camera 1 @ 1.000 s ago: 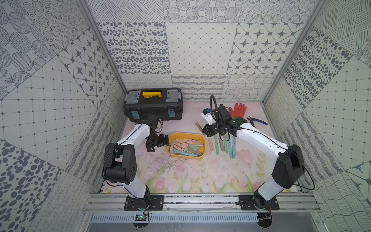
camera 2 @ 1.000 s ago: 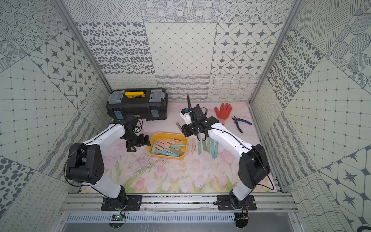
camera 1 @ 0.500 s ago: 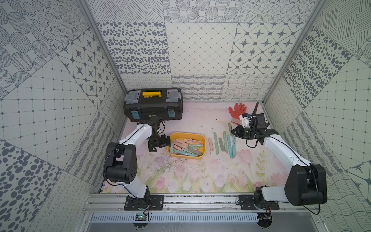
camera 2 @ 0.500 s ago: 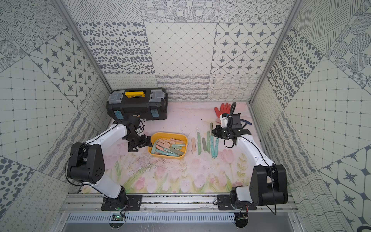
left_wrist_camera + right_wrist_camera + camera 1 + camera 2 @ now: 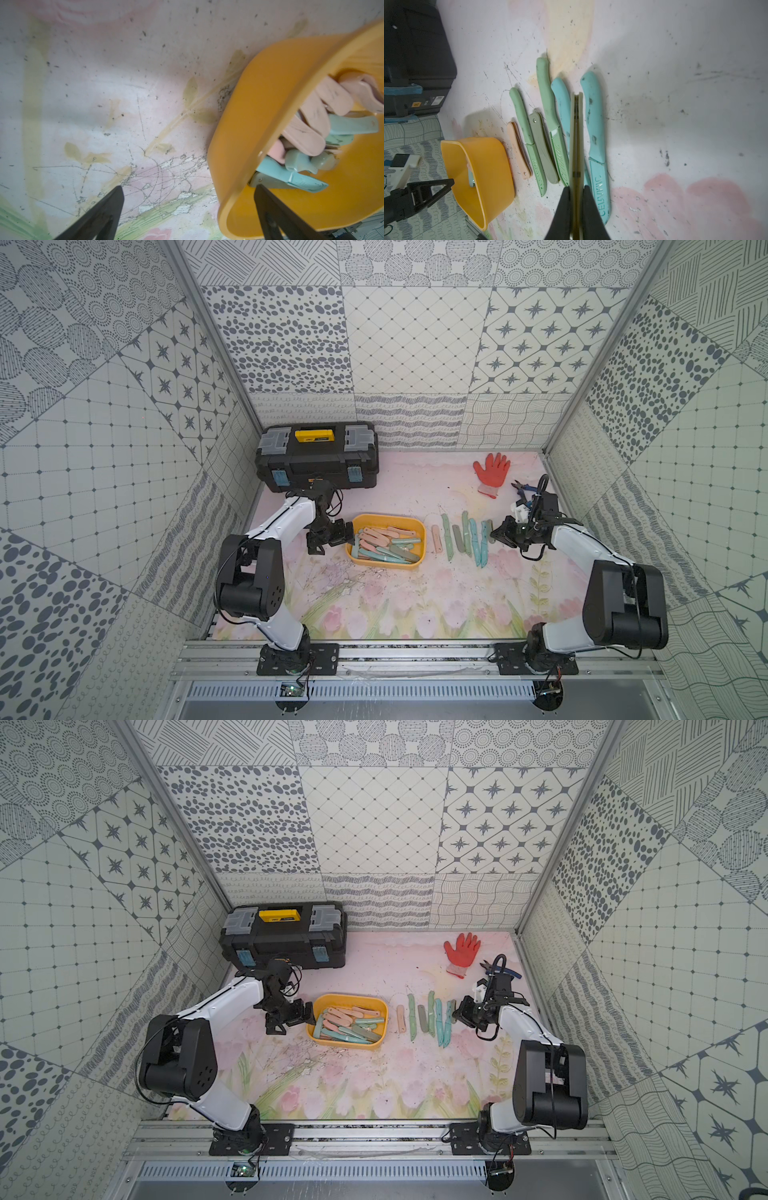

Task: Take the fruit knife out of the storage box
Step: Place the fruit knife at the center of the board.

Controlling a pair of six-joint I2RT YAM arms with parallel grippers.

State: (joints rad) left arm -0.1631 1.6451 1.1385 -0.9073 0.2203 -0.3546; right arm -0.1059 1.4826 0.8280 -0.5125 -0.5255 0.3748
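Dial: 12 o'clock points at the back wall, with the centre on the shallow yellow plastic storage box (image 5: 384, 566)
Done: six slim plastic fruit knives in pink, green, grey-green and blue lie side by side as a row of knives (image 5: 459, 537) on the flowered pink mat (image 5: 415, 605), at 3 o'clock of the box and clear of its wall
In hand: a seventh, an olive folded knife (image 5: 576, 135), is out of the box and sits over the far end of the row, at 3 o'clock
Left to do: a pile of knives (image 5: 384, 541), pink and teal, lies jumbled in the box, so I judge the job well on but not finished; I count at least ten there, though the tangle hides the exact number
Right gripper (image 5: 576, 189): clenched on the folded knife, pinching it edge-on across its thin body; it hangs between the two blue knives, and I cannot tell whether it touches the mat
Left gripper (image 5: 188, 187): spread wide at 9 o'clock of the box and holding nothing; one finger (image 5: 276, 212) reaches over the rim into the box while its mate (image 5: 99, 212) stands outside over the mat, so the end wall sits between them
Contact: I cannot tell whether either left finger presses on the wall
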